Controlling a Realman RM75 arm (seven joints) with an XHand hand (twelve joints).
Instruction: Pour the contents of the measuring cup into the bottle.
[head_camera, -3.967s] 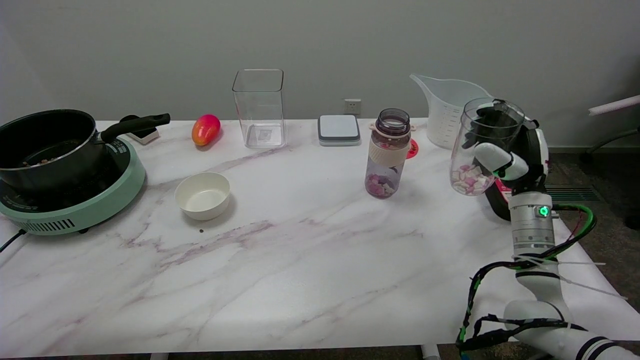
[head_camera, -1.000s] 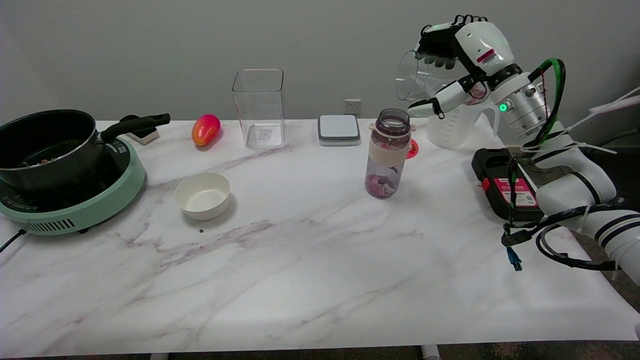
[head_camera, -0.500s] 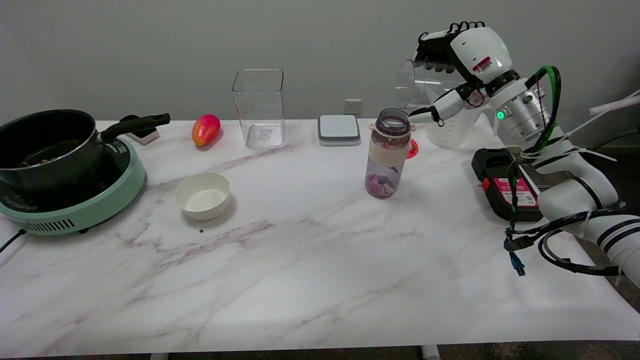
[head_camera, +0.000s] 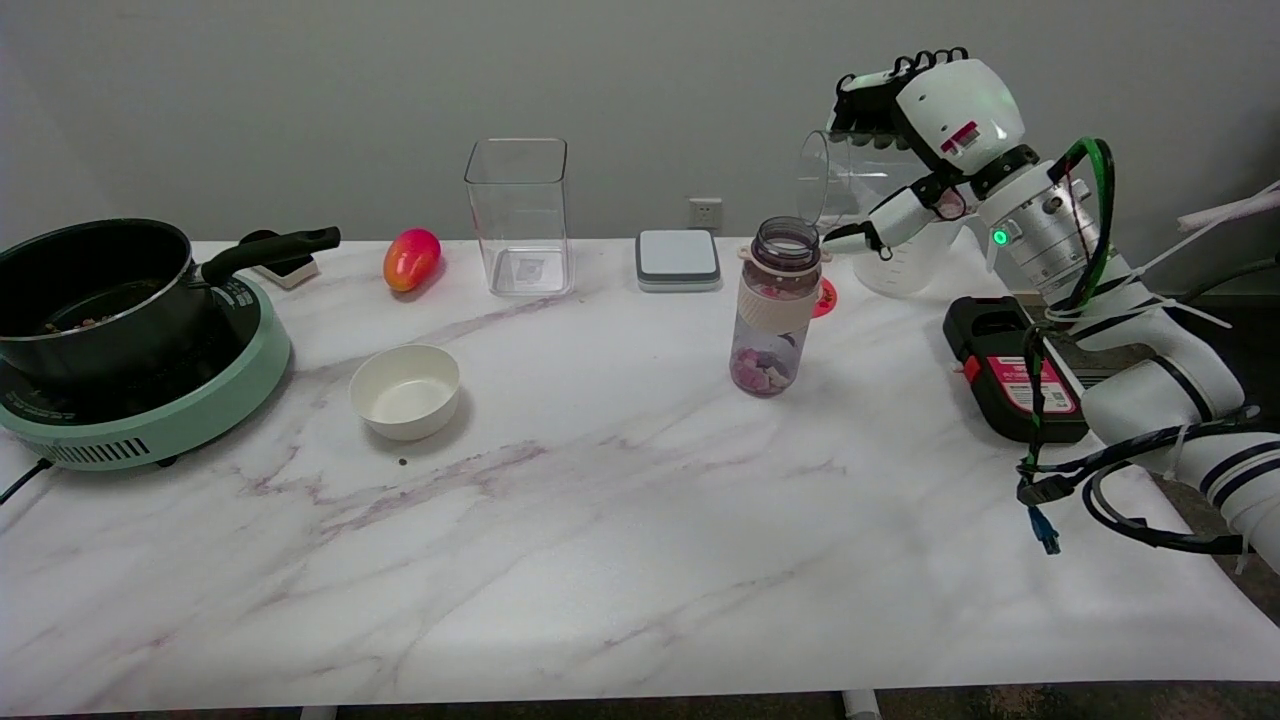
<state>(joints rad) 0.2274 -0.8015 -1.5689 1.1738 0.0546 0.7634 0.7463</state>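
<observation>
Right hand (head_camera: 925, 120), black and white, is raised above the far right of the white marble-patterned surface (head_camera: 600, 520). Fingers wrap the clear plastic measuring cup (head_camera: 850, 180) from above and thumb presses it from below; cup is held firmly, tipped on its side, mouth facing left. Its lower lip sits just above and to the right of the mouth of the clear smoky bottle with a cream band (head_camera: 775, 305). Whether they touch: cannot tell. Bottle stands upright, uncapped, with pink and white pieces in its base. Contents of the cup not clearly visible behind the fingers.

Elsewhere on surface: large translucent measuring jug (head_camera: 895, 255) behind the hand, black and red device (head_camera: 1010, 380) at right edge, white bowl (head_camera: 405, 390), tall clear square container (head_camera: 518, 215), grey and white flat square scale (head_camera: 678, 260), red-orange mango (head_camera: 411, 259), black pot (head_camera: 95, 295) on a mint-green cooker (head_camera: 170, 420).
</observation>
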